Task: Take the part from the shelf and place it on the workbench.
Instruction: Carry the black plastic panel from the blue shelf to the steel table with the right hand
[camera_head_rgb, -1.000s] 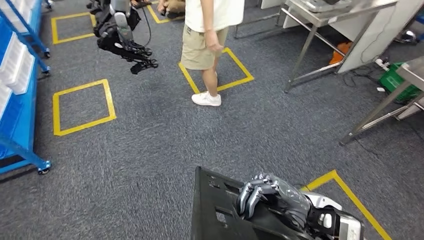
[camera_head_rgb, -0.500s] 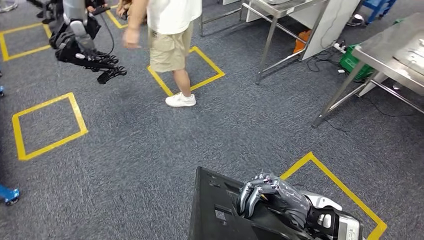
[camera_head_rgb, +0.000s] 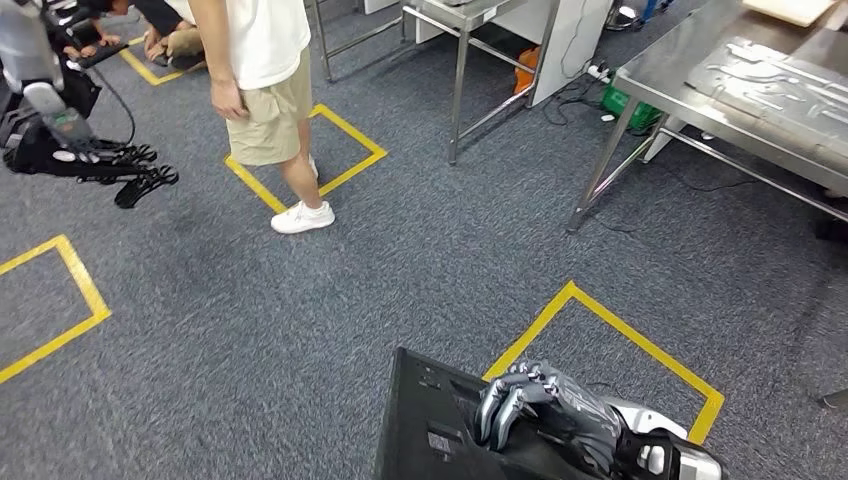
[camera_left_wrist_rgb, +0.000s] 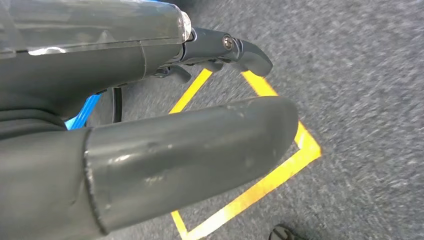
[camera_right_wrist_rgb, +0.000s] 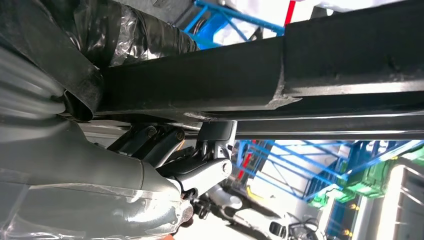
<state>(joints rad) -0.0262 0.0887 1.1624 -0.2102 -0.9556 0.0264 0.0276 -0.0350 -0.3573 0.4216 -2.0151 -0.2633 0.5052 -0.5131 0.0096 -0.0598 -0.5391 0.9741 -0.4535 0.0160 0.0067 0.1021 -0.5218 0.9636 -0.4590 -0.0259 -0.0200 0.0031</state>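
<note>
Gripping one black part (camera_head_rgb: 430, 430) at the bottom of the head view, the right hand (camera_head_rgb: 545, 410) has its dark metallic fingers (camera_head_rgb: 497, 400) curled over the upper edge of it. The part is a flat, matte panel with a few rectangular cut-outs, and it is carried above the floor, well apart from the desk (camera_head_rgb: 740, 75). In the right wrist view the same part (camera_right_wrist_rgb: 310, 65) appears as a long dark bar with a chipped edge, and the fingers (camera_right_wrist_rgb: 200, 172) are clamped under it.

The left hand (camera_head_rgb: 125, 170) is out of the head view, with nothing in it, its fingers apart. In the left wrist view the thick grey thumb (camera_left_wrist_rgb: 190, 150) and one dark finger tip (camera_left_wrist_rgb: 240, 50) stand away from each other.

The floor is a grey carpet (camera_head_rgb: 400, 260) with rough texture. Four yellow tape squares (camera_head_rgb: 605, 320) are visible on it, each only as an outline. One person (camera_head_rgb: 260, 80) in a white shirt, beige shorts and white shoes stands on one square. Two steel desks are visible: the near one at the right carries grey moulded trays (camera_head_rgb: 790, 90), and a second desk (camera_head_rgb: 480, 15) stands further back.
</note>
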